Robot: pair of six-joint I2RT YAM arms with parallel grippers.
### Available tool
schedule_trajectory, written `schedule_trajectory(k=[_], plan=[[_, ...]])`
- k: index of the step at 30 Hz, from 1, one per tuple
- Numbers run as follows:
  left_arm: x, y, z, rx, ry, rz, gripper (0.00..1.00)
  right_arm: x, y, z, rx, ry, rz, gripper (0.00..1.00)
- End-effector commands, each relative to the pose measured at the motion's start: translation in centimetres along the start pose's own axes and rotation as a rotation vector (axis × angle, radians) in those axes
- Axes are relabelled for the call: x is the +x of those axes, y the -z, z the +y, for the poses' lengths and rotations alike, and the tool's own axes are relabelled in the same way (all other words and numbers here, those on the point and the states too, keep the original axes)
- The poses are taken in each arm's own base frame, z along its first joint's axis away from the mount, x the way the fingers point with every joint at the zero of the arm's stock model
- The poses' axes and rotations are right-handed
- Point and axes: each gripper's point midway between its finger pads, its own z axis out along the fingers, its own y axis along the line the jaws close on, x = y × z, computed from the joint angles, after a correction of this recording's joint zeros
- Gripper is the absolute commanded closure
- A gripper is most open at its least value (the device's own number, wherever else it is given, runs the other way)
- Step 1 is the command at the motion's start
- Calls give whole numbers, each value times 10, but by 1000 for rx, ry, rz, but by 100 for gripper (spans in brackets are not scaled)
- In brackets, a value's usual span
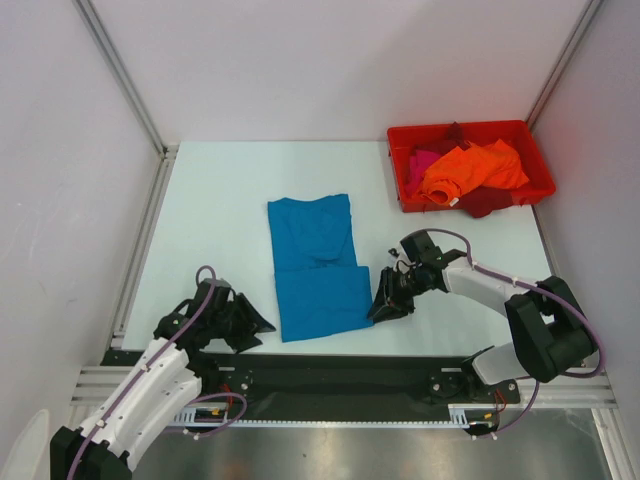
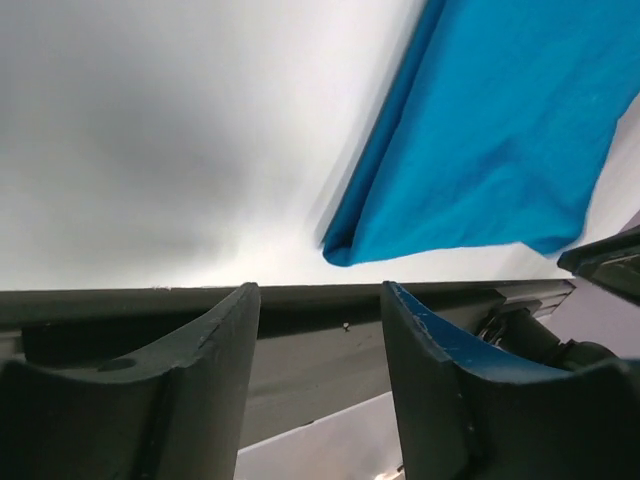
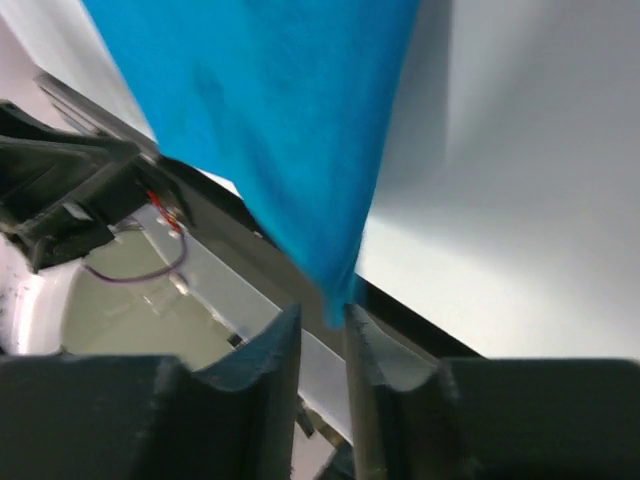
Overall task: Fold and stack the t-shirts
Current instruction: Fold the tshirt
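A teal-blue t-shirt (image 1: 315,265) lies folded into a long rectangle in the middle of the table, its near half doubled over. My left gripper (image 1: 262,324) sits low just left of its near left corner, open, with nothing between the fingers (image 2: 320,292); the shirt's corner (image 2: 480,130) lies beyond them. My right gripper (image 1: 383,308) is at the near right corner. Its jaws (image 3: 321,310) stand narrowly open, and the tip of the teal cloth (image 3: 270,120) hangs at the fingertips. Orange (image 1: 475,168), pink (image 1: 420,165) and dark red (image 1: 490,203) t-shirts lie bunched in the bin.
A red plastic bin (image 1: 545,185) stands at the back right of the table. An aluminium rail (image 1: 140,250) runs along the left side and a black strip (image 1: 350,375) along the near edge. White walls close in the back and sides.
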Motion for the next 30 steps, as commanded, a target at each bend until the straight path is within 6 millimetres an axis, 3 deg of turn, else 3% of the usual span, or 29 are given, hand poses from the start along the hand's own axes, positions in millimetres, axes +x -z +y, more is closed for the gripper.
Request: schedule_trajectory(k=[1, 4, 5, 6, 9, 12, 13, 14, 15, 16, 18, 19, 20, 25, 30], plan=[[2, 9, -3, -7, -33, 4, 42, 14, -1, -11, 32, 40, 35, 67], [-5, 20, -11, 5, -80, -28, 40, 15, 6, -18, 85, 80, 37, 51], [-8, 22, -15, 13, -94, -41, 39, 8, 13, -20, 118, 83, 10, 41], [-11, 24, -20, 22, -108, -51, 39, 2, 16, -21, 130, 93, -8, 37], [-22, 23, -34, 18, -139, -66, 37, -28, 26, -21, 129, 98, -80, 25], [-40, 19, -57, 17, -185, -83, 35, -67, 24, -21, 157, 130, -147, 23], [-48, 15, -63, 14, -197, -106, 34, -85, 26, -10, 147, 161, -178, 23], [-52, 7, -61, -26, -196, -92, 32, -98, 22, -9, 154, 181, -192, 24], [-62, 6, -71, -14, -218, -110, 32, -107, 13, -17, 173, 166, -175, 25], [-66, 2, -74, -18, -227, -109, 33, -123, 12, -8, 163, 181, -195, 26], [-75, -8, -71, -67, -237, -101, 33, -138, 4, -4, 154, 190, -195, 33], [-82, -9, -78, -59, -244, -114, 33, -143, -6, -13, 169, 166, -168, 37], [-88, -11, -77, -74, -236, -120, 34, -154, -6, -5, 162, 180, -184, 40], [-103, -12, -88, -49, -228, -129, 34, -172, -17, -7, 184, 167, -182, 44], [-103, -6, -83, -51, -236, -131, 34, -175, -29, 3, 162, 170, -165, 57]])
